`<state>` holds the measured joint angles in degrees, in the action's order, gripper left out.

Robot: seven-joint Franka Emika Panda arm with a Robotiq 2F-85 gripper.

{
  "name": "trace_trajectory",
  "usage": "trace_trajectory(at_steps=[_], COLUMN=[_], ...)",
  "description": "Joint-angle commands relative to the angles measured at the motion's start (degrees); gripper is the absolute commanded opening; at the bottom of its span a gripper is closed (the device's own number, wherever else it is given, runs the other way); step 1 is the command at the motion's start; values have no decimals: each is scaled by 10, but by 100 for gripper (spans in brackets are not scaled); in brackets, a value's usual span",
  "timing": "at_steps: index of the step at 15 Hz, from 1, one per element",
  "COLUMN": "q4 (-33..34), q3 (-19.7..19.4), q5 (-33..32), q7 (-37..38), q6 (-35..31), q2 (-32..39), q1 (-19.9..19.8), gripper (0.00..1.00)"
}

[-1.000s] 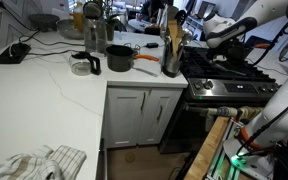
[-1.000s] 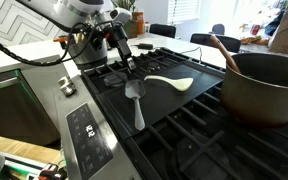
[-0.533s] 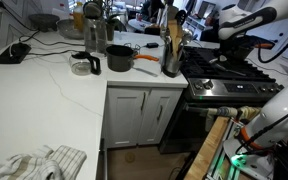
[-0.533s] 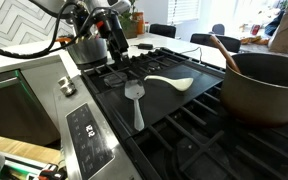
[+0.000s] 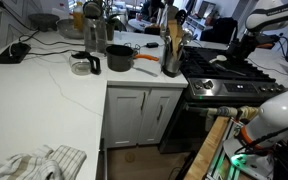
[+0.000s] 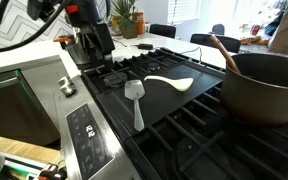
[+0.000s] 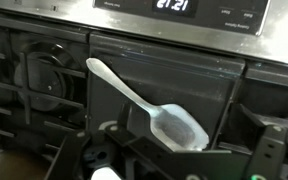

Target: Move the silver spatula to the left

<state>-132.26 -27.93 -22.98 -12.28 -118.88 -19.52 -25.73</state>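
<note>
Silver spatula (image 6: 135, 100) lies flat on the black centre griddle plate (image 6: 174, 100) of the stove (image 6: 84, 125), blade toward the back, handle pointing at the front edge; nothing is touching it. A white spoon (image 6: 170, 82) lies just beside it, crosswise, handle end near the spatula blade; the wrist view shows the spatula, so the camera seems centred on the right utensil. The gripper (image 6: 96, 42) hangs above the centre griddle plate, right over the spatula, holding nothing; whether the jaws are spread or closed I cannot tell, since they're blurred and half cropped. A big dark pot (image 6: 267, 90) with a wooden spoon (image 6: 222, 52) takes up the far burners, so the flat plate is likely the only resting spot. The stove's display (image 7: 179, 5) reads what looks like "12:12"; the other panel text is too small.
</note>
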Motion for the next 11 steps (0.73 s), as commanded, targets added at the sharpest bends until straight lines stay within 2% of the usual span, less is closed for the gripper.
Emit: trace_trajectory(at_steps=[1,4,5,11], q4=[-44,-50,-32,-32], q3=[-24,-42,-23,-22], q5=[60,111,81,83], q7=[-109,-175,-133,-137], q6=[30,87,63,68], q2=[-81,-115,-82,-87], q1=[5,13,3,3], gripper=[100,100,100,100])
